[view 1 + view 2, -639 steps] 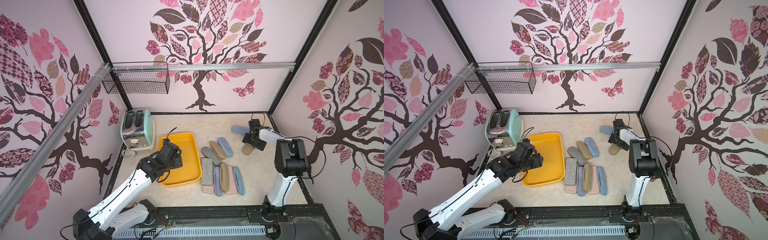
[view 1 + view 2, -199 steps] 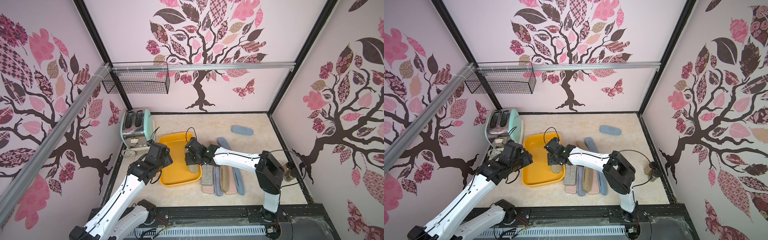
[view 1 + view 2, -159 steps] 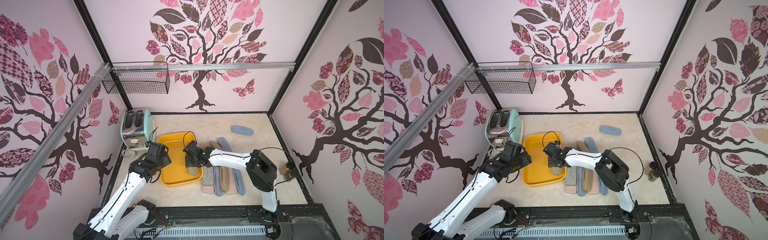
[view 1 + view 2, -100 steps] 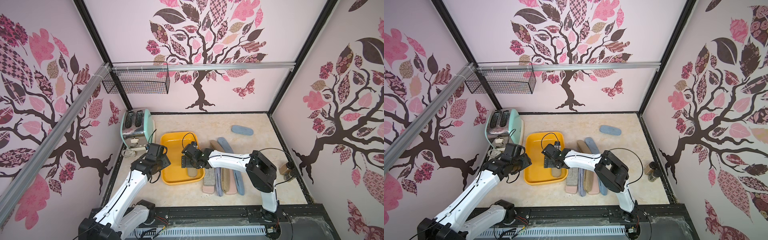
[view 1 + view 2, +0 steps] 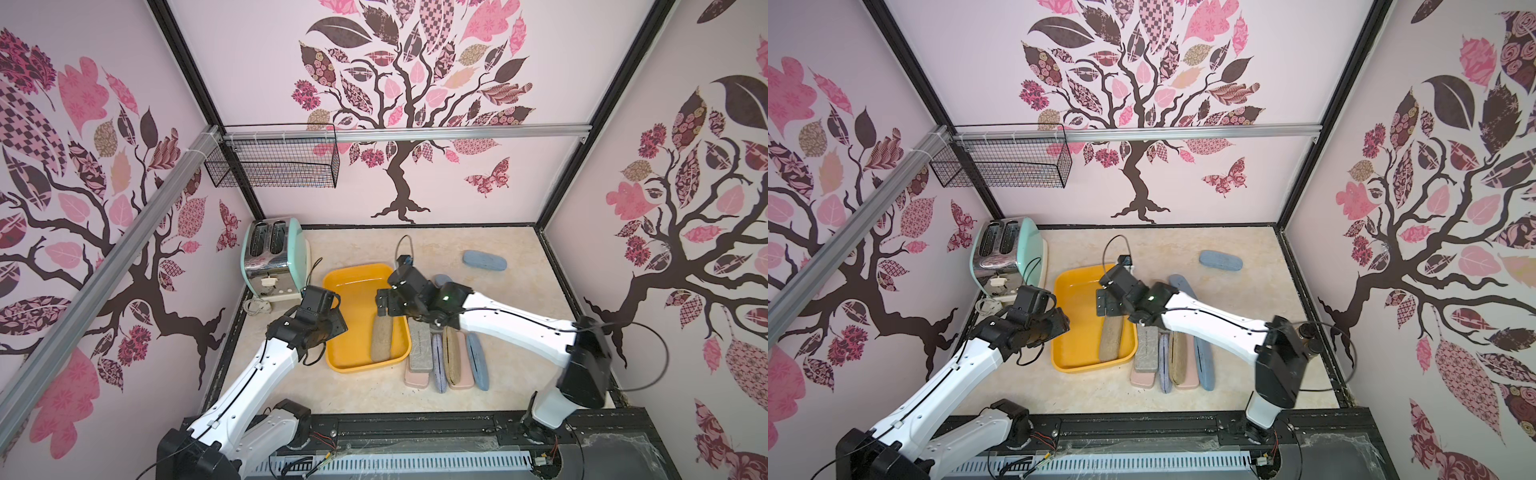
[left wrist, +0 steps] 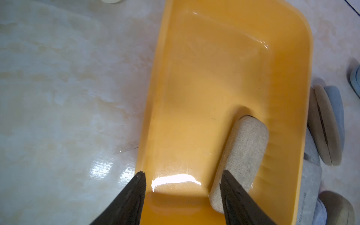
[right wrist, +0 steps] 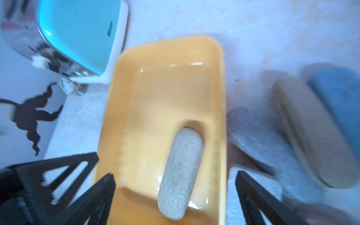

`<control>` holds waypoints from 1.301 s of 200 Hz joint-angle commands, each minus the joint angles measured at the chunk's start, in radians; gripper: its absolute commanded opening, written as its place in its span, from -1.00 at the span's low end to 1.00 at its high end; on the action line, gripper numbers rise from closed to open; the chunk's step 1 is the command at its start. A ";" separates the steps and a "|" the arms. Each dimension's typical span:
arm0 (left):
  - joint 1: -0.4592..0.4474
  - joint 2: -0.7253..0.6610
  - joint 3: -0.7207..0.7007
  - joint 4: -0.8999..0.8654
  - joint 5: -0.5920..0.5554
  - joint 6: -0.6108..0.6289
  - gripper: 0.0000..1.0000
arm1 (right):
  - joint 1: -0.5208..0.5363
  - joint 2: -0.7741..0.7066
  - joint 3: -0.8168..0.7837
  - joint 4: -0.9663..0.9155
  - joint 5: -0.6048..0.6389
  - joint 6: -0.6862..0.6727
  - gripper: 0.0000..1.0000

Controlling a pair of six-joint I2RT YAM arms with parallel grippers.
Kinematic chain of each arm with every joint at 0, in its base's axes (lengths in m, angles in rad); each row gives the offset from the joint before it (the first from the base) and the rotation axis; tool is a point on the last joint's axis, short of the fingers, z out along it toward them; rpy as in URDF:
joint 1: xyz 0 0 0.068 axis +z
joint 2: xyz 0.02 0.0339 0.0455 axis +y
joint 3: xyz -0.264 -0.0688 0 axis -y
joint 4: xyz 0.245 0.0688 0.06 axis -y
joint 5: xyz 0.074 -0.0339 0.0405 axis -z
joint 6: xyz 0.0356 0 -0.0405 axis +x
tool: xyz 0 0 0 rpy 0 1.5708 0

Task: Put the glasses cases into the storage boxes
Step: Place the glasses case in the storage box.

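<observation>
The storage box is a shallow yellow-orange tray (image 5: 357, 291) left of centre on the table. One tan-grey oval glasses case (image 5: 381, 338) lies lengthwise inside it by the right wall, also in the right wrist view (image 7: 181, 171). My right gripper (image 7: 175, 183) hangs open well above that case's far end, its fingers wide of the case. My left gripper (image 6: 182, 175) is open over the tray's near left corner, one finger above the rim and the other over the case (image 6: 243, 148). Several more cases lie in a row (image 5: 419, 345) right of the tray, partly under my right arm. A blue case (image 5: 484, 262) lies alone at the back.
A mint and chrome toaster (image 5: 274, 259) stands in the back left corner, close to the left of the tray's far end. A black wire basket (image 5: 274, 166) hangs on the wall above it. A small brown jar (image 5: 1307, 331) stands by the right wall behind my right arm's elbow.
My right gripper has carried the tan-grey case over from the right and let it go into the tray, then risen well above it. My left gripper has shifted slightly along the tray's left side.
</observation>
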 commanded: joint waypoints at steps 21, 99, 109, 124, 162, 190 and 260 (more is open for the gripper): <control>-0.247 0.154 0.171 0.087 0.041 -0.004 0.25 | -0.355 -0.278 -0.265 -0.139 -0.001 -0.002 0.99; -0.572 0.558 0.456 0.094 0.066 0.011 0.28 | -0.752 -0.478 -0.535 -0.200 -0.114 -0.080 0.99; -0.596 0.613 0.500 0.074 0.077 0.024 0.28 | -0.753 -0.481 -0.531 -0.198 -0.111 -0.072 0.99; -0.619 0.676 0.554 0.053 0.091 0.023 0.27 | -0.753 -0.489 -0.518 -0.201 -0.114 -0.067 0.99; -0.646 0.745 0.607 0.106 0.134 0.014 0.28 | -0.759 -0.522 -0.513 -0.209 -0.123 -0.077 0.99; -0.650 0.791 0.639 0.095 0.151 0.023 0.30 | -0.763 -0.524 -0.523 -0.207 -0.121 -0.074 0.99; -0.650 0.866 0.656 0.116 0.200 -0.004 0.16 | -0.771 -0.529 -0.515 -0.202 -0.131 -0.070 0.99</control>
